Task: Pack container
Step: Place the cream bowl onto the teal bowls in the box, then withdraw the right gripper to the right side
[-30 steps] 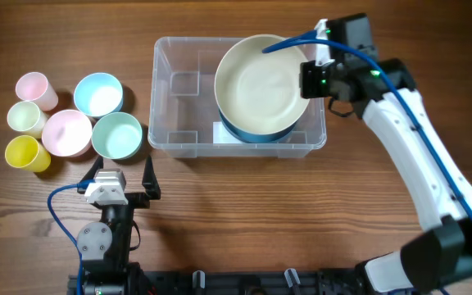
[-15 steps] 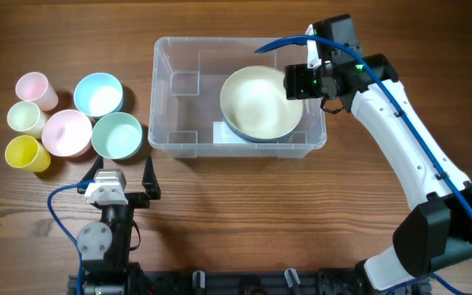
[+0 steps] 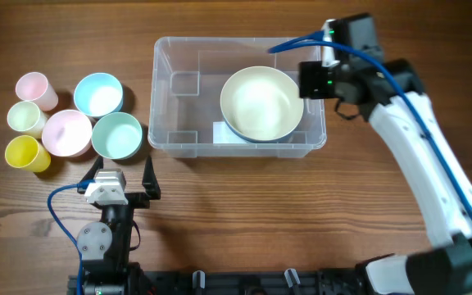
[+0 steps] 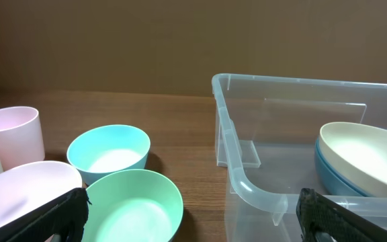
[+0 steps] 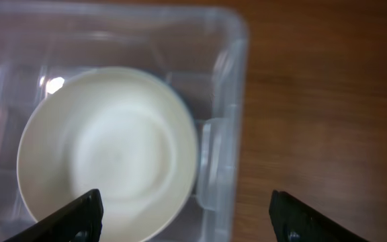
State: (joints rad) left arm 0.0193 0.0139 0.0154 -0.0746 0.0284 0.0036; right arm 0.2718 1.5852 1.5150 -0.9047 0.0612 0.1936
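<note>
The container (image 3: 179, 82) is a clear bin at the table's middle back. In its right half a cream bowl (image 3: 262, 102) sits nested in a blue bowl (image 3: 238, 131). My right gripper (image 3: 314, 80) hovers over the container's right wall, open and holding nothing. In the right wrist view the cream bowl (image 5: 106, 154) lies below and left of the open right gripper (image 5: 188, 218), with the container wall (image 5: 224, 134) between the fingers. My left gripper (image 3: 122, 172) rests open near the front edge. In its own view it (image 4: 193, 218) faces the container's corner (image 4: 247, 181).
Left of the container stand a light blue bowl (image 3: 98, 93), a pink bowl (image 3: 66, 132) and a green bowl (image 3: 117, 135). Beside them are a pink cup (image 3: 36, 88), a cream cup (image 3: 24, 118) and a yellow cup (image 3: 23, 152). The container's left half holds nothing.
My right gripper opened and let go of the cream bowl, which now sits level in the blue bowl. The gripper drew back to the right wall. The left arm has not moved.
</note>
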